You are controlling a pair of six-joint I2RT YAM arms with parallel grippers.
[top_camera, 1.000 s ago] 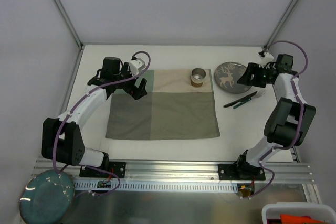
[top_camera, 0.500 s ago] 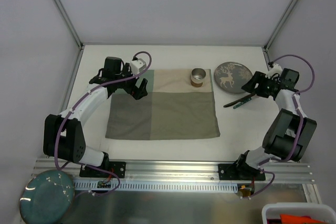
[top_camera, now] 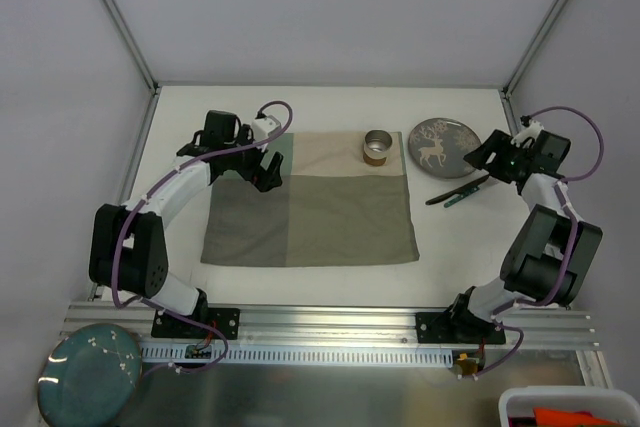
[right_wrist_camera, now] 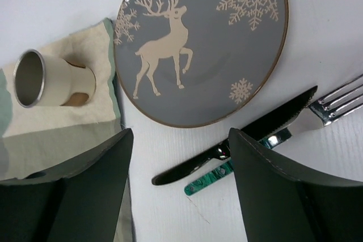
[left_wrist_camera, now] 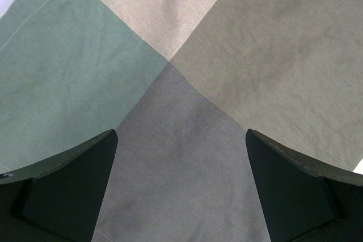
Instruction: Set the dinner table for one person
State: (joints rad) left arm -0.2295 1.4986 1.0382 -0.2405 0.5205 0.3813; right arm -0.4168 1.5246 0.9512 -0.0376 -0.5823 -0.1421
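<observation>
Matte white dinner table [top_camera: 320,107] runs under both grippers, with a green-and-beige patchwork mat [top_camera: 320,217] flat in the middle of it. Left gripper [left_wrist_camera: 180,135] hangs over the mat's far-left patches and right gripper [right_wrist_camera: 180,133] hovers near the grey deer plate [right_wrist_camera: 198,43], both with jaws apart and empty. Smaller stuff: a cup [right_wrist_camera: 48,80] on the mat's beige patch, and a knife [right_wrist_camera: 283,111] and fork [right_wrist_camera: 340,97] just beside the plate.

No writing, label, brand name or number can be read in any of the three views. The only marking to be seen is a picture, not text: a cream deer with antlers and several snowflakes are printed on the grey plate [right_wrist_camera: 227,55]. No letters are carried by it.
</observation>
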